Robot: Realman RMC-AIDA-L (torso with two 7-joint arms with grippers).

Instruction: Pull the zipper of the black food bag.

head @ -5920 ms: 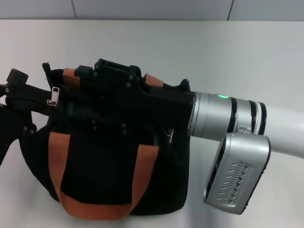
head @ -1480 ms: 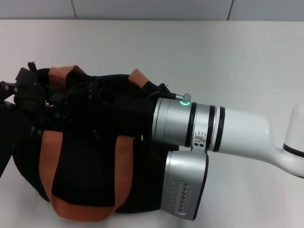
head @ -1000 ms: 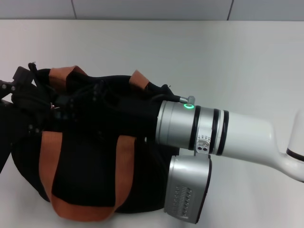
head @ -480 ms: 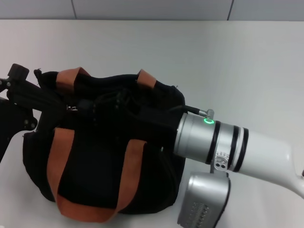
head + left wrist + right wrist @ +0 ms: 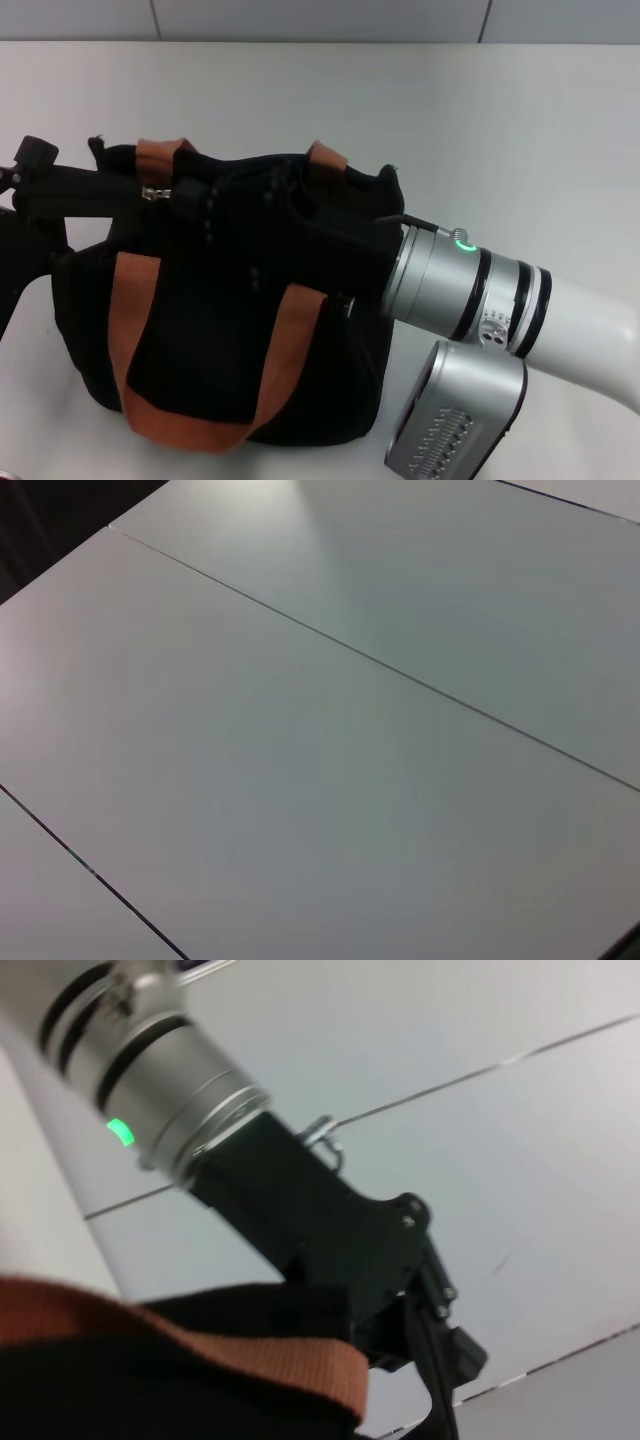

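Head view: the black food bag (image 5: pixel 230 330) stands on the white table (image 5: pixel 400 100), one rust-orange handle (image 5: pixel 130 330) hanging down the near side, the other over the far side.
Zipper (image 5: pixel 152 193): a small silver pull tab at the top left of the bag, on the zip track.
Right gripper (image 5: pixel 190 200): black, reaching from the right across the bag's top, its tip just beside the pull tab; whether it grips the tab cannot be told.
Left gripper (image 5: pixel 35 190): black, at the bag's top left corner, touching the fabric; finger spread cannot be told.
Left wrist view: only bare table panels (image 5: pixel 320 730).
Right wrist view: an orange strap (image 5: pixel 200 1345) and black fabric beneath a black gripper body (image 5: pixel 340 1240).
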